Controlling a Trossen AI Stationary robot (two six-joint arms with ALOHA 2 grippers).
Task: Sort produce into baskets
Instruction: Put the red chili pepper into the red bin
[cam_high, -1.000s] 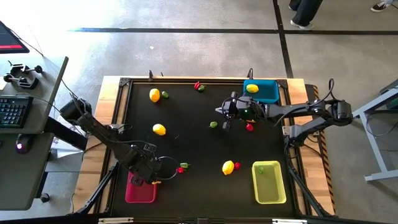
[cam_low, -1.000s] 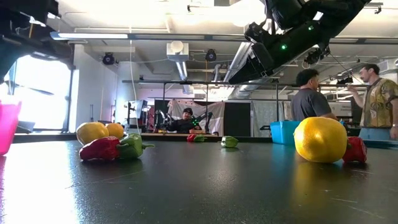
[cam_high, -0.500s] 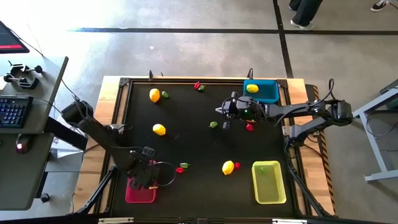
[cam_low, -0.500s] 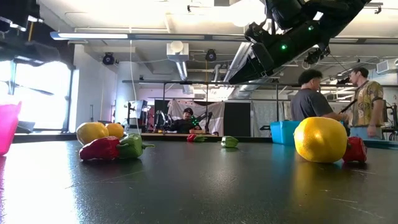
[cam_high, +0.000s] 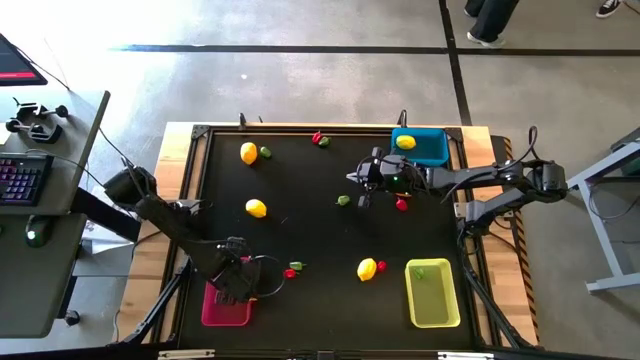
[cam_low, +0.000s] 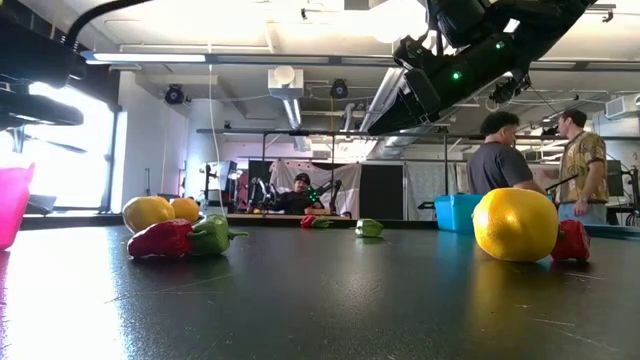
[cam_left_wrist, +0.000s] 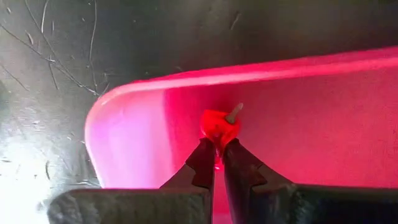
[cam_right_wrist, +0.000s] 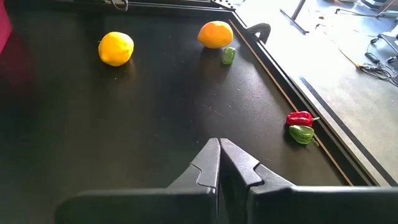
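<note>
My left gripper (cam_left_wrist: 219, 148) points down over the pink-red basket (cam_high: 222, 310) at the table's near left, shut on a small red pepper piece (cam_left_wrist: 219, 123). My right gripper (cam_right_wrist: 219, 148) is shut and holds nothing. It hovers above the table's far right part (cam_high: 362, 185), next to the blue basket (cam_high: 428, 150), which holds a lemon (cam_high: 405, 142). The yellow-green basket (cam_high: 432, 300) at the near right holds a green piece (cam_high: 419, 270). Loose lemons (cam_high: 256, 208) (cam_high: 367, 268) (cam_high: 248, 152) lie on the black table top. My left gripper pinches the red pepper piece's lower end (cam_left_wrist: 217, 138) between its two fingertips (cam_left_wrist: 204, 155), coming from above and pointing down. The piece's stem (cam_left_wrist: 234, 112) sticks out beyond the tips. It is over the basket's inside near a corner; whether it touches the floor, I cannot tell.
A red and green pair (cam_high: 292, 270) lies just right of the pink-red basket. More small pieces lie at the far edge (cam_high: 319, 138), beside the far-left lemon (cam_high: 266, 152) and under my right arm (cam_high: 343, 200) (cam_high: 401, 204). People stand beyond the table (cam_low: 500, 155).
My left gripper has sunk toward the pink-red basket, shifting a little toward the table's near edge, and its wrist has rolled. It has stayed shut.
</note>
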